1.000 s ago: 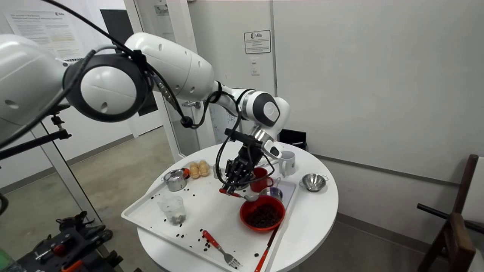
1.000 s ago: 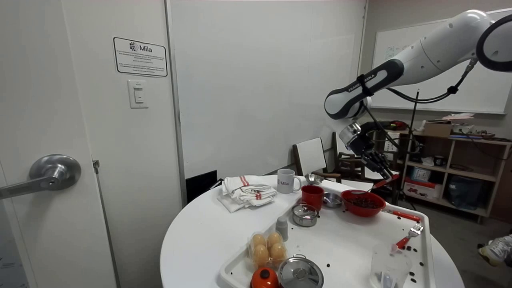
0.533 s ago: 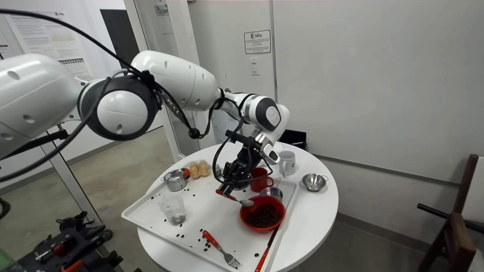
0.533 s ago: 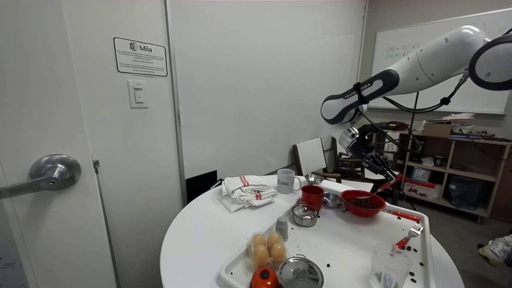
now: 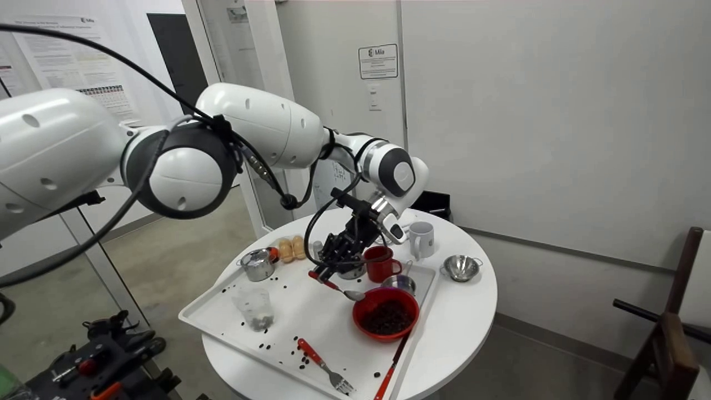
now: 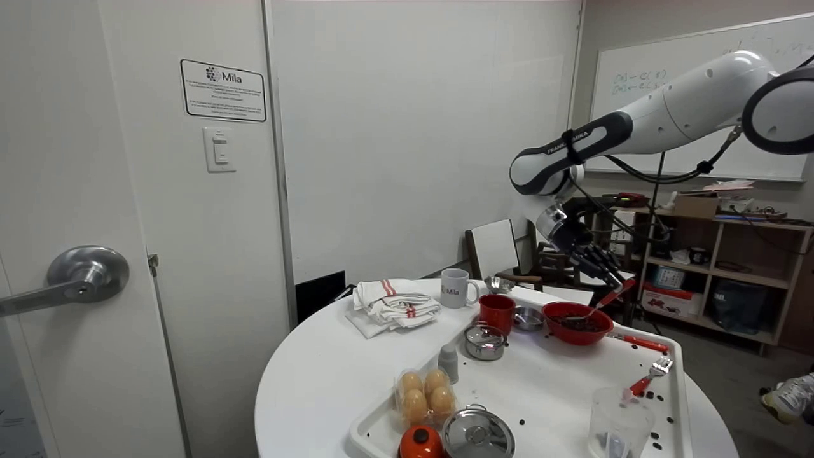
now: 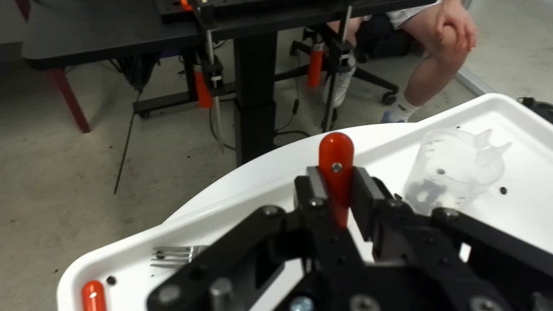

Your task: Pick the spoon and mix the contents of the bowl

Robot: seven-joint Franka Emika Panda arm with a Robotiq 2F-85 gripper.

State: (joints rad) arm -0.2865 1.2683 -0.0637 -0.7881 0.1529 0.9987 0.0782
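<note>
End effector (image 7: 339,184) clamped on the red handle of the spoon (image 7: 336,151), whose rounded end pokes up just right of centre in the wrist view. Red bowl (image 5: 389,294) rests on the white tray (image 5: 305,311) on the round desk (image 5: 461,318), lower middle of an exterior view, dark loose contents (image 5: 387,319) inside. Spoon tilted, its head (image 5: 354,295) lower than the handle and at the bowl's upper-left rim in that frame; in an exterior view the steel neck (image 6: 593,311) crosses the bowl's upper-right rim (hovering or touching, cannot tell).

Step in hand, by my reading: get the head into the contents and start mixing. Method: carry it well past the rim to the middle before lowering, sink the scoop, then stir in slow, small circles. Keep off the wall: the bowl is probably light and would slide, likely shoving the red-handled utensil (image 5: 389,375) near its lower right. Expect the handle to twist in the grip under side load, so shallow passes first. Small steel dish (image 5: 399,283) and red mug (image 5: 379,270) crowd the upper side; keep the wrist high there. Quick sweeps would likely flick pieces over the rim
</note>
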